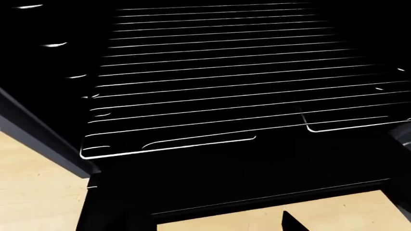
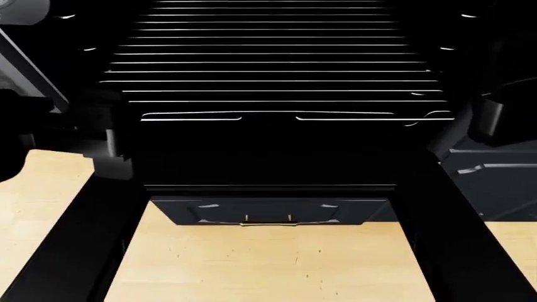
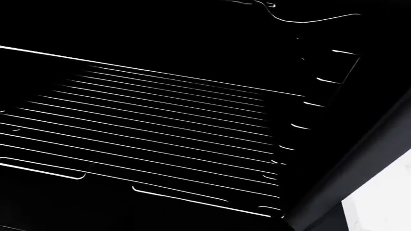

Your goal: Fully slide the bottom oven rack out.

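- Three views all look into the same dark space, and I see mostly black with thin bright lines.
- From the head view I look down on the bottom oven rack (image 2: 273, 75), a wide flat grid of thin parallel silver wires that spans nearly the full width of the black cavity.
- Its front rail runs across the head view in two bright segments with a notch between them at the middle.
- That rail sits at the mouth of the tall dark grey oven (image 2: 470, 163), just behind the hinge edge of the lowered black glass-paned door (image 2: 268, 157).
- Through the door's glass pane I see pale wooden floor (image 2: 268, 264) and a dark grey drawer front with a small brass handle (image 2: 268, 219).
- My left wrist camera shows the same rack (image 1: 218, 72) from an angle, with the notch toward one end of the rail and the black door frame in front of it.
- My right wrist camera shows the rack (image 3: 154, 120) from the other side, with short bright ledges on the cavity's side wall (image 3: 321, 91) beside it.
- Dark arm shapes sit at both edges of the head view, but they blend into the black.
- I cannot tell whether either pincer is spread or pressed together.
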{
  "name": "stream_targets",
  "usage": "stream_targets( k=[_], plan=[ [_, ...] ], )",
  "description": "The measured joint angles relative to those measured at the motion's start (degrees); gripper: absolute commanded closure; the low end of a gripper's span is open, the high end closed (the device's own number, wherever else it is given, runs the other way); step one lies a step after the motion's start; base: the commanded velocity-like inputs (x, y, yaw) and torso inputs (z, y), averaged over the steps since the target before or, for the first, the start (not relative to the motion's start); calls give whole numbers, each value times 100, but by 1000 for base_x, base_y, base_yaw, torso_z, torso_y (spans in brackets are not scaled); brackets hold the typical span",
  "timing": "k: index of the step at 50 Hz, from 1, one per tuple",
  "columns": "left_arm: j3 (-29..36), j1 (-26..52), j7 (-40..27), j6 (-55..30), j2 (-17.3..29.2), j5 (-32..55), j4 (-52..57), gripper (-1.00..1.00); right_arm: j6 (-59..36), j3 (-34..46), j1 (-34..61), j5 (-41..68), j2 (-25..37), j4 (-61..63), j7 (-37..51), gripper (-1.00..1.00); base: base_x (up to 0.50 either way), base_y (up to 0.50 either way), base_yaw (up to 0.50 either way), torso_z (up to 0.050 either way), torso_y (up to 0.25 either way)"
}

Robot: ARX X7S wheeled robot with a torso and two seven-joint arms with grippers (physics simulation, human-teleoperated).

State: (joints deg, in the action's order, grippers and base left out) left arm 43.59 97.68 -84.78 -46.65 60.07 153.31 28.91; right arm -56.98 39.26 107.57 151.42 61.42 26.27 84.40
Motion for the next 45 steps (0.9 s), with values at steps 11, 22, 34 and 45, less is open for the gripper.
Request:
stream_targets(
  k=[11, 22, 34, 45],
  plan=[
    [119, 8, 128, 43, -163, -200, -84, -100, 155, 23, -177, -230, -64, 42, -213, -100, 0, 0, 0, 0, 0],
    [319, -8, 613, -249, -732, -845, -792, -100, 317, 118, -766, -913, -418, -189, -707, -100, 0, 0, 0, 0, 0],
    [496, -1, 1599, -730, -1430, -2040, -2003, -100, 309, 278, -1204, -1763, -820, -798, -1234, -100, 0, 0, 0, 0, 0],
    [652, -13, 2310, -912, -1925, -3049, -2778, -100, 287, 436, -1495, -2659, -1221, -1380, -1780, -100, 0, 0, 0, 0, 0]
  ],
)
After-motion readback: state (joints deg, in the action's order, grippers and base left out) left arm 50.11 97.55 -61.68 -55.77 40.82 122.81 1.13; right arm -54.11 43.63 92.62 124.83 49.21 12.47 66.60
